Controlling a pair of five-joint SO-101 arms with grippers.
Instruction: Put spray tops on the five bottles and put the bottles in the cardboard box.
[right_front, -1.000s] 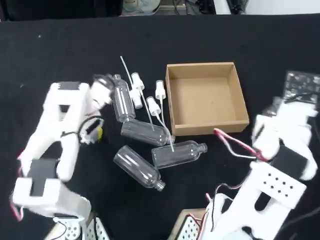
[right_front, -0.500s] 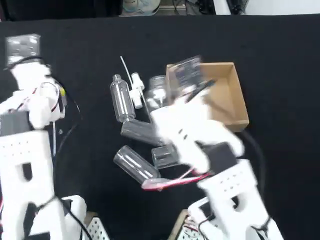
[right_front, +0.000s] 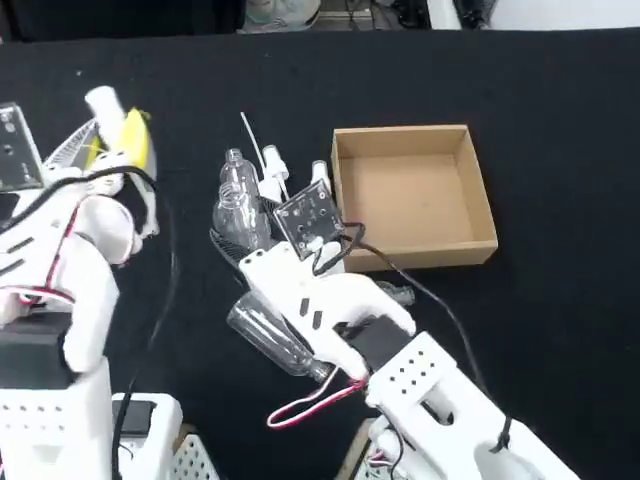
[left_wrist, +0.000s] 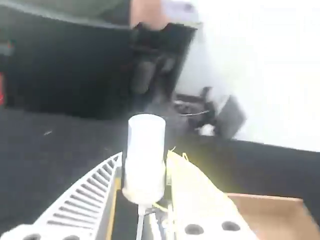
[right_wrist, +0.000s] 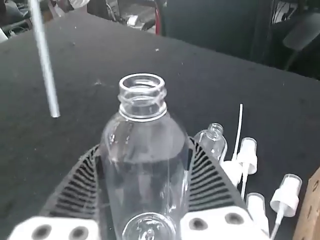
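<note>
**Clear bottle and white spray top each held, both apart from the box**

Left gripper (left_wrist: 145, 172) is clenched on a white plastic spray top (left_wrist: 145, 145), whose head stands out past the fingertips and whose thin dip tube (right_wrist: 42, 60) trails from it. It is raised well apart from the brown cardboard box (right_front: 412, 195), on the side where the bottles lie. Right gripper (right_wrist: 145, 165) grasps a clear plastic bottle (right_wrist: 145, 125) by its body, open neck pointing away from the wrist, near that same side of the box. Loose white spray tops (right_front: 272, 168) lie just beside the box wall, with another clear bottle (right_wrist: 213, 136) next to them. A third clear bottle (right_front: 276, 340) lies on its side on the black bench (right_front: 540, 100), farther from the box.
</note>
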